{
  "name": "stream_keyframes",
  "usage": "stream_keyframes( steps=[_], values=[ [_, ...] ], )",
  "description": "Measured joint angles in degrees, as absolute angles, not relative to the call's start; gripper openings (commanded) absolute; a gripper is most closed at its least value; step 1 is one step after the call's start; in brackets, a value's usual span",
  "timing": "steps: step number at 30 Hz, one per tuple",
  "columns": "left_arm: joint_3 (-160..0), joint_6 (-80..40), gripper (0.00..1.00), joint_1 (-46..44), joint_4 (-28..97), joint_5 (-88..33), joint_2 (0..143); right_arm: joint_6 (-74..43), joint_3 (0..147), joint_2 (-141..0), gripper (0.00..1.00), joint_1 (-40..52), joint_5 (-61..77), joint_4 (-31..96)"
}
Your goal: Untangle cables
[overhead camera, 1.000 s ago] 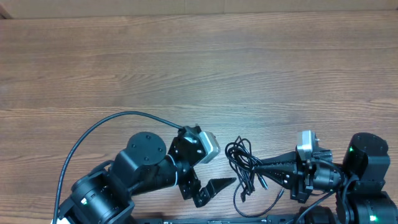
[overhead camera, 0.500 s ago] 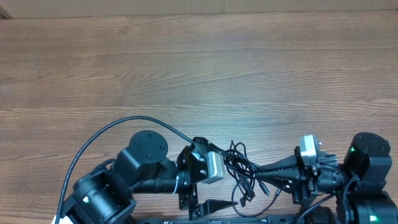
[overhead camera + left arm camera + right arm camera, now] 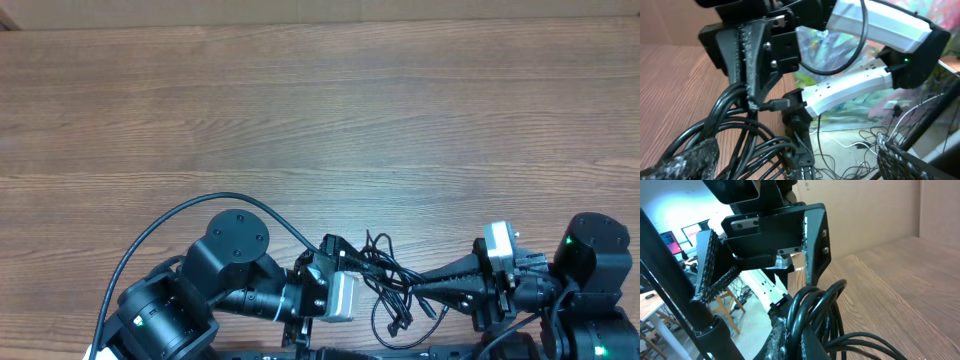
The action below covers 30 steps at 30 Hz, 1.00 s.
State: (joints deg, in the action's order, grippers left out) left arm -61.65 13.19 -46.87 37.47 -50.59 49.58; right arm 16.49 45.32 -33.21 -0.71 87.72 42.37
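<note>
Though tangled, cables between left arm, right arm.

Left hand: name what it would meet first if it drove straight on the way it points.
Probably the cable bundle, which lies directly ahead of it, with the right hand gripping that bundle just beyond. Depth is unclear.

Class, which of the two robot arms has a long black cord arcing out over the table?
The left arm: its cord sweeps out in a wide loop. The right arm shows no such loop.
</note>
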Motion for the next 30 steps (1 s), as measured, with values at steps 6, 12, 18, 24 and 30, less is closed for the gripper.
stream_keyframes(
  steps=[6,12,18,24,30],
  values=[
    [-61.6,14.2,1.0,-46.9,37.8,-51.7,49.6,16.4,45.3,-33.2,0.04,-0.7,88.1,42.0],
    [-61.6,14.5,1.0,-46.9,40.1,-48.8,49.6,16.3,45.3,-33.2,0.04,-0.7,88.1,41.7],
    [-61.6,14.8,1.0,-45.4,38.9,-44.4,49.6,16.2,45.3,-33.2,0.04,-0.7,88.0,41.6],
    [-61.6,14.8,1.0,-40.5,38.3,-41.0,49.6,16.3,45.3,-33.2,0.04,-0.7,88.0,41.1],
    [-61.6,14.8,1.0,-36.7,38.2,-40.2,49.6,16.3,45.3,-33.2,0.04,-0.7,88.1,41.1]
  ],
)
